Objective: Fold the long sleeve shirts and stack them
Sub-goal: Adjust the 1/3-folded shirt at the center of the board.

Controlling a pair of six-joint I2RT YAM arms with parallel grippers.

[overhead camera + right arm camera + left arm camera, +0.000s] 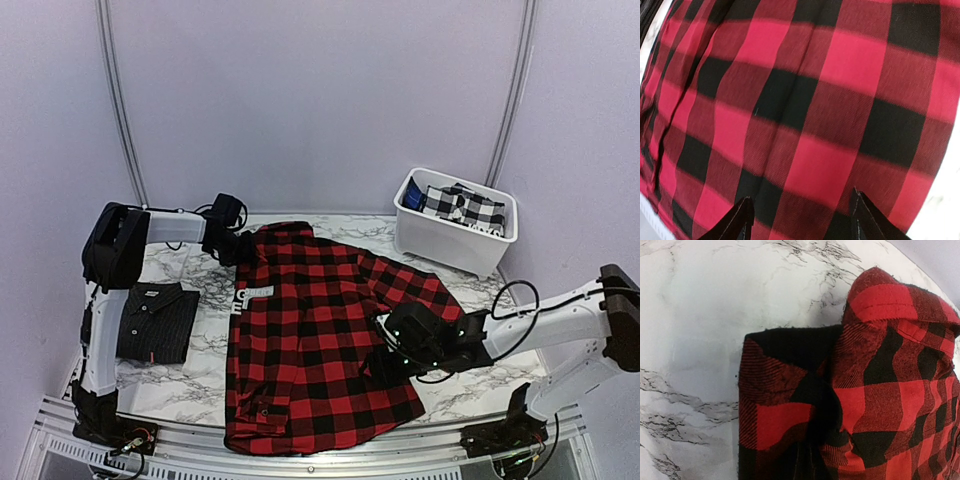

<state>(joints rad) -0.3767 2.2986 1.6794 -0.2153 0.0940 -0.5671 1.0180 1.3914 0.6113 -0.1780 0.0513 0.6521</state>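
Observation:
The red-and-black flannel shirt [310,340] lies spread over the middle of the marble table. The black pinstriped shirt [155,320] lies folded at the left, with a small red tag at its lower edge. My left gripper [235,245] is at the flannel's far left corner by the collar. In the left wrist view the flannel [880,375] is bunched and pinched at my left gripper [812,462], whose fingers are mostly hidden by cloth. My right gripper [395,340] hovers over the flannel's right side. In the right wrist view it [802,220] is open and empty, just above the flannel [805,110].
A white bin [455,235] holding black-and-white checked cloth stands at the back right. Bare marble table [200,375] shows between the two shirts, and also right of the flannel [480,390]. A metal rail [330,465] runs along the near edge.

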